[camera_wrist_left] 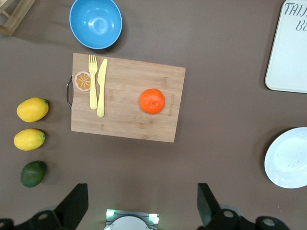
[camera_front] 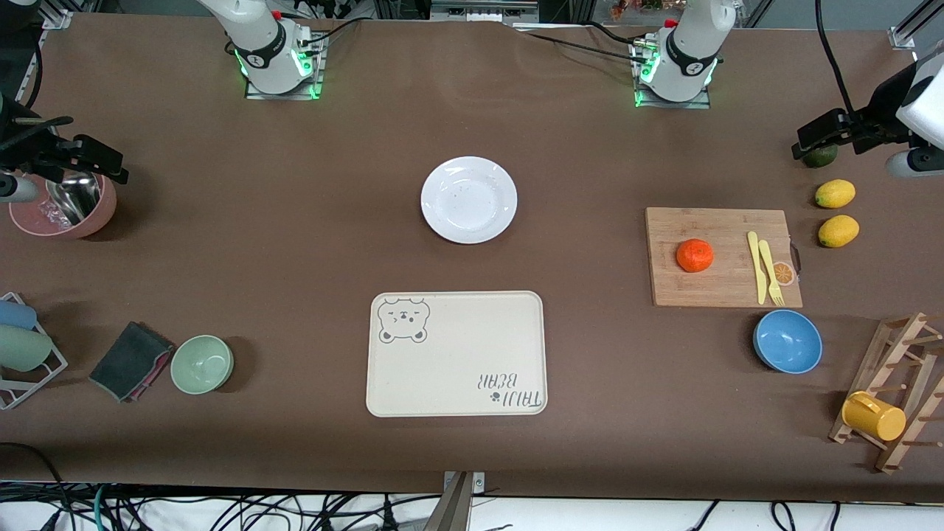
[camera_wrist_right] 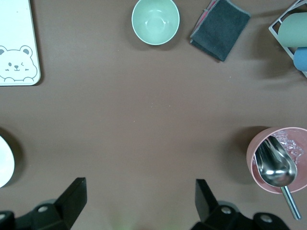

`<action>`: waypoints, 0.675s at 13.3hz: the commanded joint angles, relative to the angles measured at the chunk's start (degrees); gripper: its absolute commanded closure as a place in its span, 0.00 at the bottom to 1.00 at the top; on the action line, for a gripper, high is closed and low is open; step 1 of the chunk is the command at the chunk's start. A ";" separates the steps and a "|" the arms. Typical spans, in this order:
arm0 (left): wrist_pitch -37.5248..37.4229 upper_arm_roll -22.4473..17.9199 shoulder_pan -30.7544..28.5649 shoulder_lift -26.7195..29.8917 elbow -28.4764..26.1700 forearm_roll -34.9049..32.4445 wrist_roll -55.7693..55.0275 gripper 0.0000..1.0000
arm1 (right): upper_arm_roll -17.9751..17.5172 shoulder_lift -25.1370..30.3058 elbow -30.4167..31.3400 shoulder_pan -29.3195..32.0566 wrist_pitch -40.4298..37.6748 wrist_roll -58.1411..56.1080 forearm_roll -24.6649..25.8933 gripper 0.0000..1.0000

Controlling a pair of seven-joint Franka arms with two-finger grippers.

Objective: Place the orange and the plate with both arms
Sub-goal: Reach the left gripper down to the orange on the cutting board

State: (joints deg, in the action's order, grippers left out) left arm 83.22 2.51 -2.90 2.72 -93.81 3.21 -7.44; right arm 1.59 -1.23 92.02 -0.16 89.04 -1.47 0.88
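The orange (camera_front: pixel 695 255) sits on a wooden cutting board (camera_front: pixel 723 221) toward the left arm's end of the table; it also shows in the left wrist view (camera_wrist_left: pixel 152 101). The white plate (camera_front: pixel 469 199) lies empty mid-table, farther from the front camera than the bear-printed tray (camera_front: pixel 456 354); its rim shows in the left wrist view (camera_wrist_left: pixel 288 158) and the right wrist view (camera_wrist_right: pixel 4 167). My left gripper (camera_front: pixel 811 144) hangs open and empty over bare table, its jaws wide apart (camera_wrist_left: pixel 142 201). My right gripper (camera_front: pixel 96 164) hangs open and empty over bare table, also wide apart (camera_wrist_right: pixel 140 199).
A yellow fork and knife (camera_front: pixel 765 267) lie on the board. Two lemons (camera_front: pixel 835 194) and a blue bowl (camera_front: pixel 788 341) are beside it, and a wooden rack with a yellow cup (camera_front: pixel 874 417) stands nearer the camera. A green bowl (camera_front: pixel 202 363), a dark cloth (camera_front: pixel 131 361) and a cup holder (camera_front: pixel 22 346) are toward the right arm's end.
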 commanded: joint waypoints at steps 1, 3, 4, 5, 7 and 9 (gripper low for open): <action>3.16 0.13 0.00 -2.53 -1.29 -0.65 -0.03 0.00 | -0.09 -0.61 -1.58 0.25 -0.71 0.41 -0.62 0.00; 7.11 0.13 0.00 -4.90 -3.39 -1.36 -0.03 0.00 | -0.18 -0.70 -1.58 0.34 -0.53 0.41 -0.53 0.00; 9.39 0.13 0.00 -6.31 -4.36 -1.45 -0.12 0.00 | -0.09 -0.70 -1.58 0.34 -0.53 0.41 -0.53 0.00; 11.15 0.13 0.00 -8.24 -4.63 -1.45 -0.21 0.00 | -0.09 -0.70 -1.58 0.42 -0.53 0.41 -0.62 0.00; 14.32 0.13 0.09 -12.10 -4.81 -1.63 -0.21 0.00 | 0.26 -0.70 -1.58 0.42 -0.79 0.41 -0.53 0.00; 17.22 0.13 0.97 -15.62 -4.81 -1.63 -0.30 0.00 | 0.52 -0.70 -1.58 0.42 -0.88 0.33 -0.53 0.00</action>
State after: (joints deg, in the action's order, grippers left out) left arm 98.51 2.51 -2.75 -10.30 -99.21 2.80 -7.44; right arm 1.86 -1.28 92.00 -0.10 89.09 -1.47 0.88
